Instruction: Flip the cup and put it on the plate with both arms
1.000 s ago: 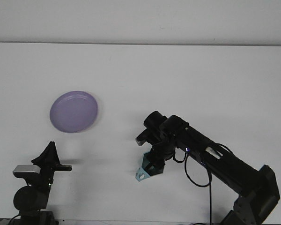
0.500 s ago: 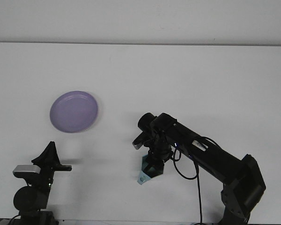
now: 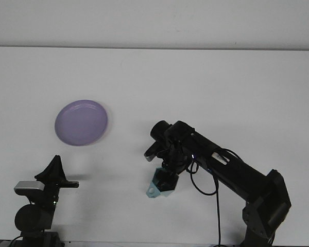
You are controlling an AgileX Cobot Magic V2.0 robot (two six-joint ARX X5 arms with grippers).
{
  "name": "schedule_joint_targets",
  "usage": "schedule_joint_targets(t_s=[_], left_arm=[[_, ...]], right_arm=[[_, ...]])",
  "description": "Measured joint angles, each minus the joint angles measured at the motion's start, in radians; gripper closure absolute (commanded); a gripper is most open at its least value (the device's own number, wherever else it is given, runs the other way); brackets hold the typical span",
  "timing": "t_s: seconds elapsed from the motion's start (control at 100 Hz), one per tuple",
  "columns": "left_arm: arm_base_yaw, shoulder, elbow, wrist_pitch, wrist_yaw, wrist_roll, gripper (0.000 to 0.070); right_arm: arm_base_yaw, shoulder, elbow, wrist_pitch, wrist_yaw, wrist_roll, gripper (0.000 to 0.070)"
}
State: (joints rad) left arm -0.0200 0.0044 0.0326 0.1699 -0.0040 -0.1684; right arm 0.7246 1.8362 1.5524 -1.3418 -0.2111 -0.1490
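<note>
A small pale teal cup [image 3: 155,188] lies tilted low over the white table [image 3: 221,92], in front of centre. My right gripper [image 3: 166,178] reaches down from the right arm and is shut on the cup, whose upper part is hidden behind the black fingers. The purple plate [image 3: 81,122] lies flat on the table to the left, well apart from the cup and with nothing on it. My left gripper [image 3: 55,173] stays at the lower left corner, below the plate and far from the cup.
The right arm [image 3: 232,172] slants from the lower right corner toward the table's middle, with black cables looping under it. The left arm's base and grey camera block [image 3: 28,187] sit at the front left edge.
The right gripper has shifted a little left with the cup, and the arm has stretched out lower. The cup now tilts more to the left. The left arm has not moved.
</note>
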Motion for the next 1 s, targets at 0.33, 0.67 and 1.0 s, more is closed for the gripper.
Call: schedule_joint_targets(t_s=[0.33, 0.67, 1.0], left_arm=[[0.000, 0.000, 0.000, 0.000, 0.000, -0.017, 0.0688], [0.000, 0.030, 0.054, -0.038, 0.078, -0.133, 0.0688], [0.000, 0.278, 0.283, -0.161, 0.306, -0.158, 0.0688]], right_arm=[[-0.057, -0.114, 0.176, 0.005, 0.002, 0.002, 0.0204], [-0.227, -0.415, 0.090, 0.232, 0.004, 0.034, 0.0266], [-0.426, -0.870, -0.448, 0.704, 0.007, 0.080, 0.0278]])
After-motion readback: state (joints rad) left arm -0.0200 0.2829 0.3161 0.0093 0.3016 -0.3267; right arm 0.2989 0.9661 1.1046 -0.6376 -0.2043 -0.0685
